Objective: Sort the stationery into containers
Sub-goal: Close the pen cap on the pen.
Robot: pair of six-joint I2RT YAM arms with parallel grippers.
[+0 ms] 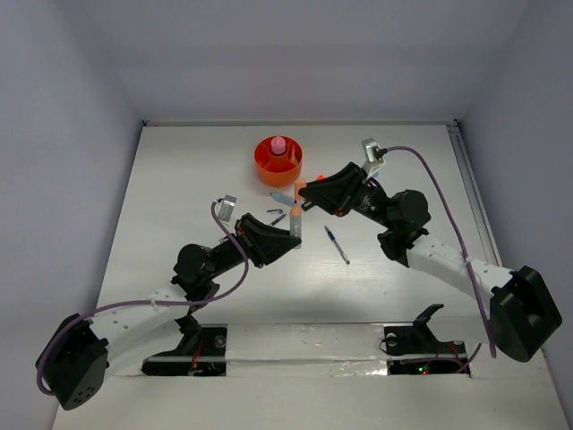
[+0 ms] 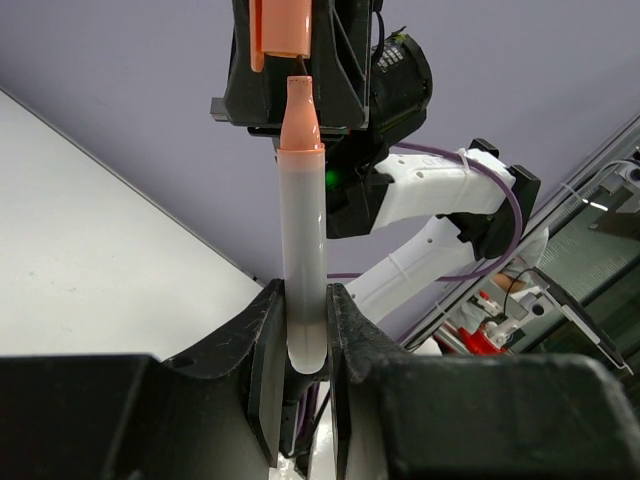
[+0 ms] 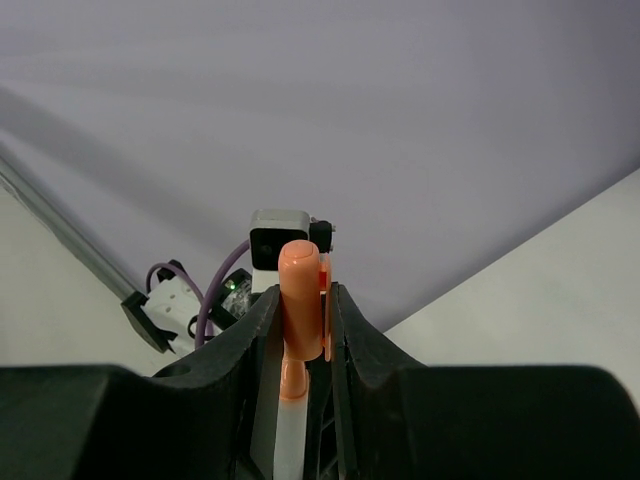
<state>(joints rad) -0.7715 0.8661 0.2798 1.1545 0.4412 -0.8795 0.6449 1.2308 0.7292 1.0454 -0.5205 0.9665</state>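
Well back on the counter [image 1: 179, 161], the orange cup [image 1: 267, 172] holds an upright pink bottle [image 1: 278, 143]; left jaws clamp the white marker [image 2: 303, 250], right jaws grip its peach cap [image 3: 297, 285].

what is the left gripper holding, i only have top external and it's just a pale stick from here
Observer: The left wrist view shows the left gripper shut on a marker with a white barrel and a bare peach tip.
Operator: and the right one
Observer: The right wrist view shows the right gripper shut on the peach cap.
Operator: is the cap on yet
Observer: No. The left wrist view shows a small gap between cap and tip, roughly in line.
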